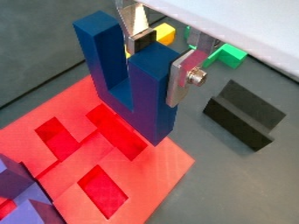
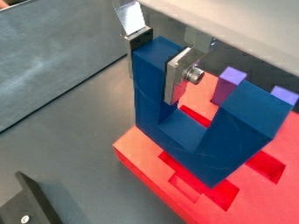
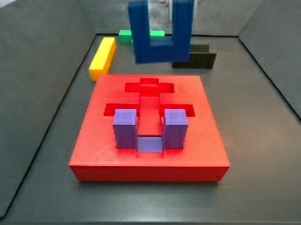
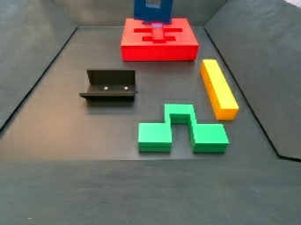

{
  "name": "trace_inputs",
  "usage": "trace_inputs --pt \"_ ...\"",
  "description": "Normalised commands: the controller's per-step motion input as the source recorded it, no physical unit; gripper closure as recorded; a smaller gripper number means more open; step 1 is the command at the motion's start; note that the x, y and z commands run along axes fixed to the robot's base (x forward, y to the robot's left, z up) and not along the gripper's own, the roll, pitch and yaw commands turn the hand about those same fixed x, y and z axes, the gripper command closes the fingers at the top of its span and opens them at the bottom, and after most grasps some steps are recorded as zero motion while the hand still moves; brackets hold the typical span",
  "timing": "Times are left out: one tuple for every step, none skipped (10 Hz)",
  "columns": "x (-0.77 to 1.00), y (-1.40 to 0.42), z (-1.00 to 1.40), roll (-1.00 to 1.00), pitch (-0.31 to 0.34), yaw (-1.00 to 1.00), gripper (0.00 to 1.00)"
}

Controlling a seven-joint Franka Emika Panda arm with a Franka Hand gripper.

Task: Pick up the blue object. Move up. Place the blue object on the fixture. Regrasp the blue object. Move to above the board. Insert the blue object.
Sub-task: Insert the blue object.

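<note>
Gripper (image 1: 158, 48), fingers clamped on one prong of the blue object (image 1: 128, 74), holds it prongs-up above the board (image 3: 118, 154), not inserted.

Gripper (image 3: 163, 18) above far end of board (image 3: 94, 145), jaws clamped on one prong of blue object (image 3: 153, 39), prongs up, base down, clear of board. Board at far end of worktop (image 4: 70, 176) in a side view. U-shaped block (image 3: 150, 130) seated in board. Fixture (image 4: 109, 86) left of centre. Long bar (image 4: 217, 88) right. Stepped block (image 4: 180, 128) nearer, between them.
</note>
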Motion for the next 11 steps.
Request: trace_inputs --pt "0.00 0.00 -0.29 0.00 -0.124 -0.03 1.00" --pt "0.03 -0.04 -0.16 0.00 -0.046 0.00 1.00" --pt "0.03 -0.24 -0.07 0.12 0.000 0.09 1.00" --pt "0.00 -0.23 -0.09 0.18 0.000 0.17 1.00" --pt "0.00 -0.17 -0.12 0.18 0.000 0.24 1.00" --pt "0.00 -0.11 -0.17 0.13 -0.007 0.22 1.00" --pt "-0.01 0.00 -0.23 0.09 -0.053 0.31 1.00" --pt "0.00 0.00 -0.23 0.04 -0.040 0.28 1.00" --pt "0.00 -0.03 -0.17 0.07 0.000 0.11 1.00" --pt "0.00 0.00 -0.17 0.09 0.000 0.00 1.00" --pt "0.00 0.00 -0.15 0.13 0.000 -0.01 1.00"
